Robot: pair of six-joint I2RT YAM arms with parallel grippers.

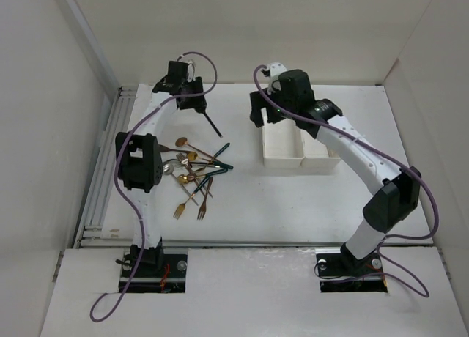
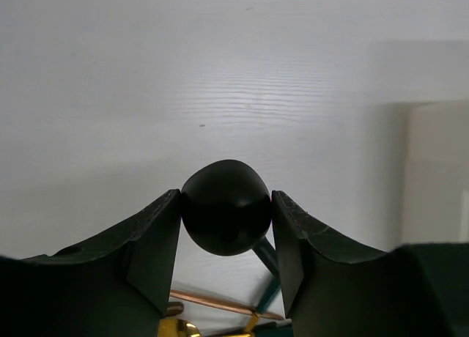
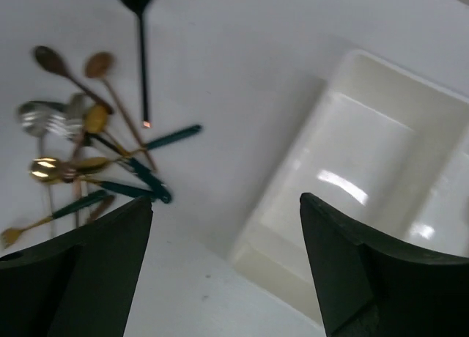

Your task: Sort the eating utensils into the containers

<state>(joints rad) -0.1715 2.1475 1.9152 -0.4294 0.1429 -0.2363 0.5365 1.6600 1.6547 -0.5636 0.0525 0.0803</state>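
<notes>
My left gripper is shut on the round bowl of a black spoon, lifted behind the pile; the handle slants down toward the table. In the left wrist view the black bowl sits pinched between the fingers of the gripper. The other eating utensils lie in a tangled pile of gold, copper, silver and green-handled forks and spoons. The white containers stand to the right, showing nothing inside. My right gripper hangs open at their left end. In the right wrist view the gripper holds nothing, with the bin wall below and the pile at left.
White walls enclose the table on the left, back and right. A ridged rail runs along the table's left edge. The left arm's dark elbow hangs just left of the pile.
</notes>
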